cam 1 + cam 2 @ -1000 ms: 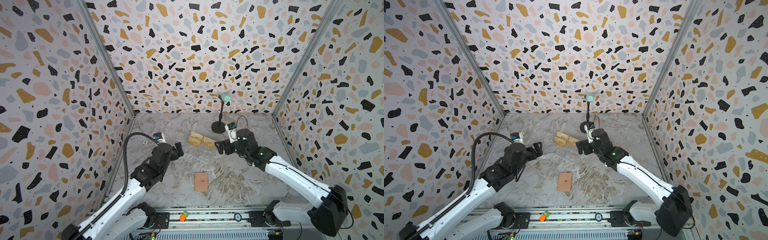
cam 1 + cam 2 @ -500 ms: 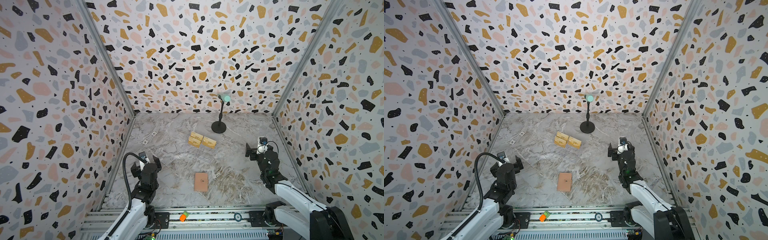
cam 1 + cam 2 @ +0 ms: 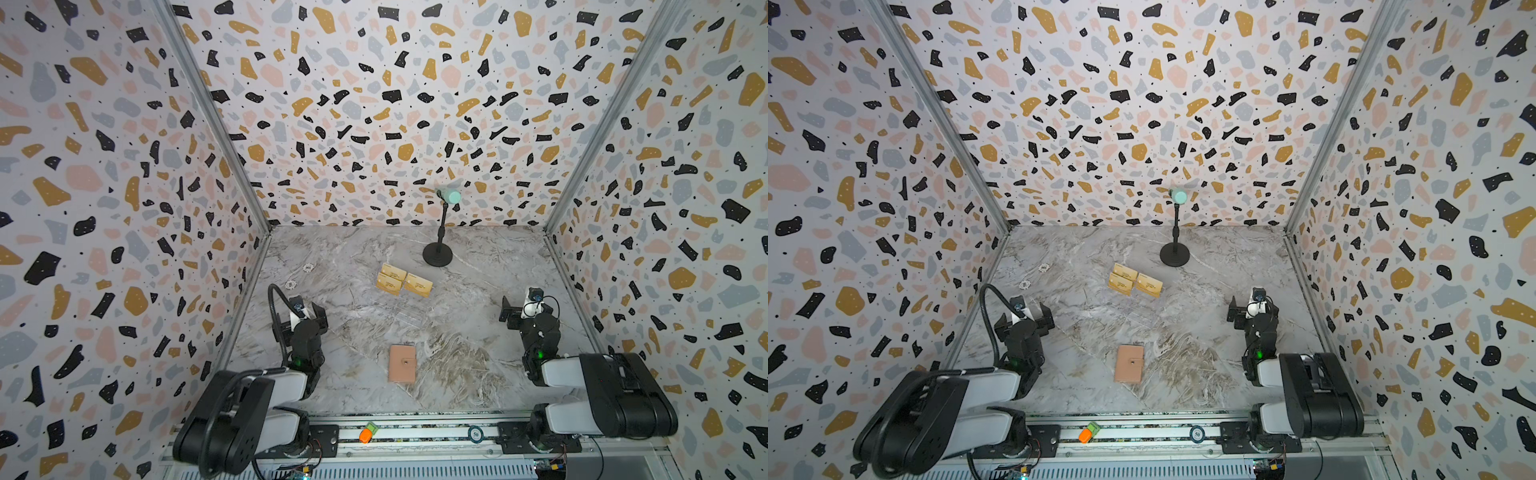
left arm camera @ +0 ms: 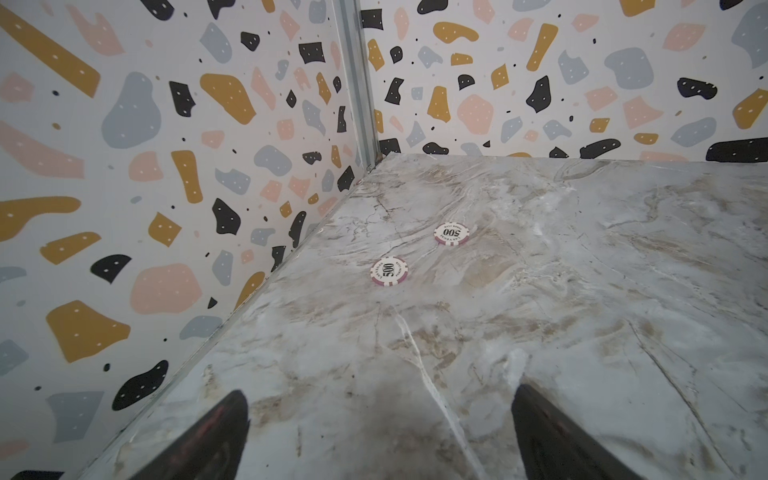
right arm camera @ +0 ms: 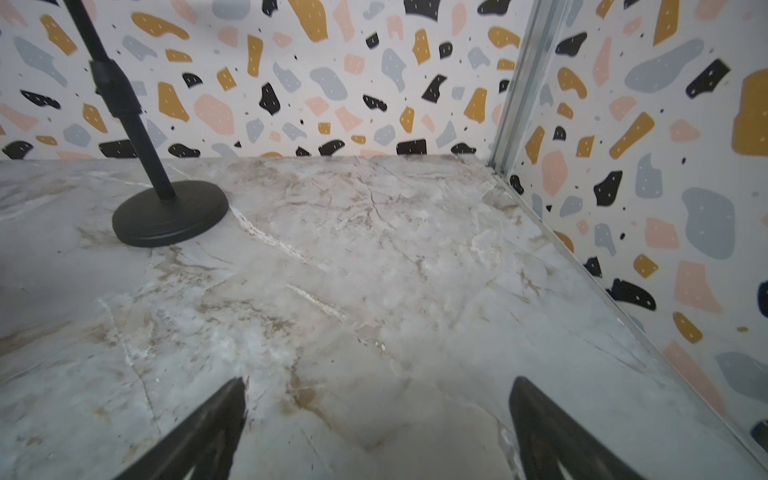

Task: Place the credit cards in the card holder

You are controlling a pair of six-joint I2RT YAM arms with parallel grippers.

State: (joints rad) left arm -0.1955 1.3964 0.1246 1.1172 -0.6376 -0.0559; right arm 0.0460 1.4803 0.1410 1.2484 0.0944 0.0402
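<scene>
Three gold credit cards (image 3: 403,279) (image 3: 1133,279) lie side by side on the marble table toward the back, partly overlapping. The salmon-pink card holder (image 3: 402,363) (image 3: 1129,363) lies closed near the front middle, its snap button facing up. My left gripper (image 3: 300,318) (image 4: 380,415) is folded back at the front left, open and empty, well away from both. At the front right my right gripper (image 3: 528,309) (image 5: 378,403) is also open, with only bare table between its fingers. Neither wrist view shows the cards or the holder.
A black microphone stand (image 3: 437,253) (image 5: 170,216) with a teal head stands behind the cards. Two poker chips (image 4: 389,271) (image 4: 451,234) lie near the left wall. Patterned walls close in three sides. On the front rail sit an orange object (image 3: 365,434) and another chip (image 3: 476,434).
Both arms have drawn back from the middle of the table near the cards to folded poses at the front corners. Both grippers stayed open. Cards and holder have not moved.
</scene>
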